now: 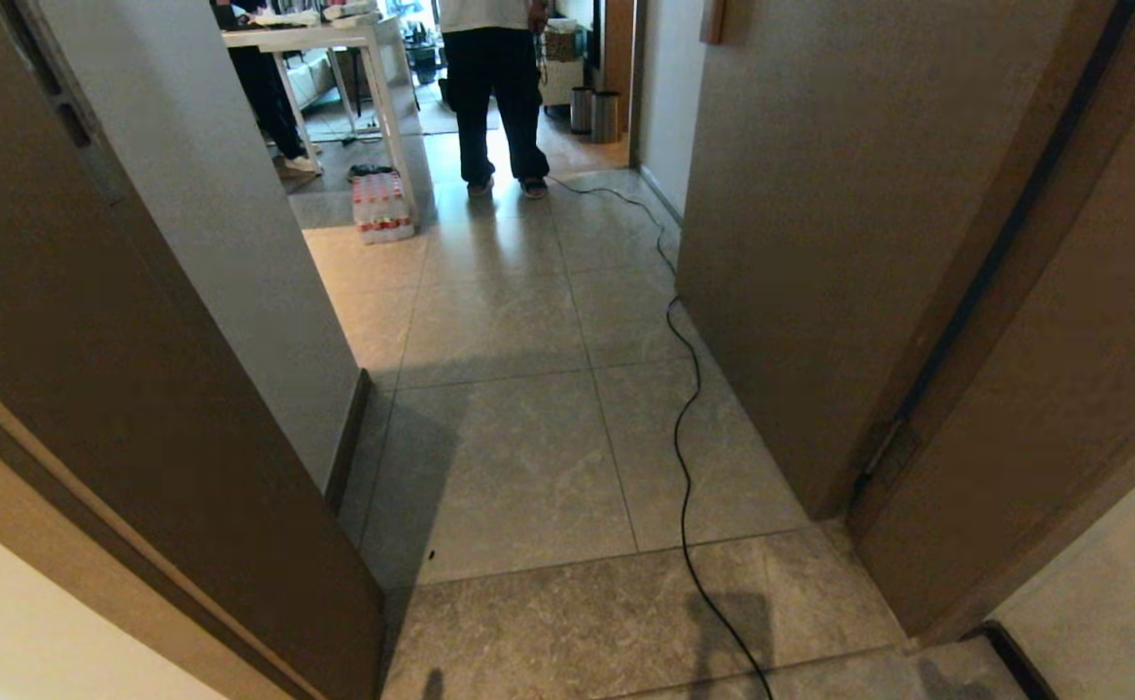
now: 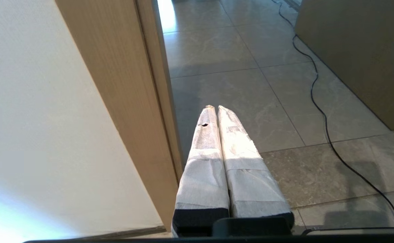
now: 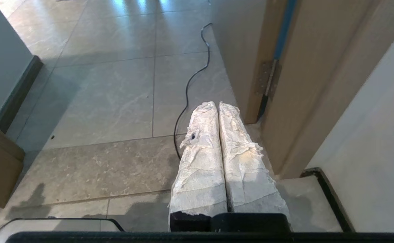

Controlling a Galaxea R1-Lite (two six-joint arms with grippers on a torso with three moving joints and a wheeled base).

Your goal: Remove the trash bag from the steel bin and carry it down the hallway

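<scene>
- The left gripper is seen in its wrist view with the two white-wrapped fingers pressed together and nothing between them — closed on air, held above the floor tiles beside a wooden door frame.
- The right gripper is likewise closed and empty, its wrapped fingers touching along their length, near a hinged door at about 2 o'clock of it.
- A black cable is laid along the hallway, running from 6 o'clock up toward 12 in the head view.
- Two steel bins are found far off at 12 o'clock, side by side; no bag can be made out there.
- A person is stood just left of them, beside a white table — a pack of bottles is set at its leg.
</scene>
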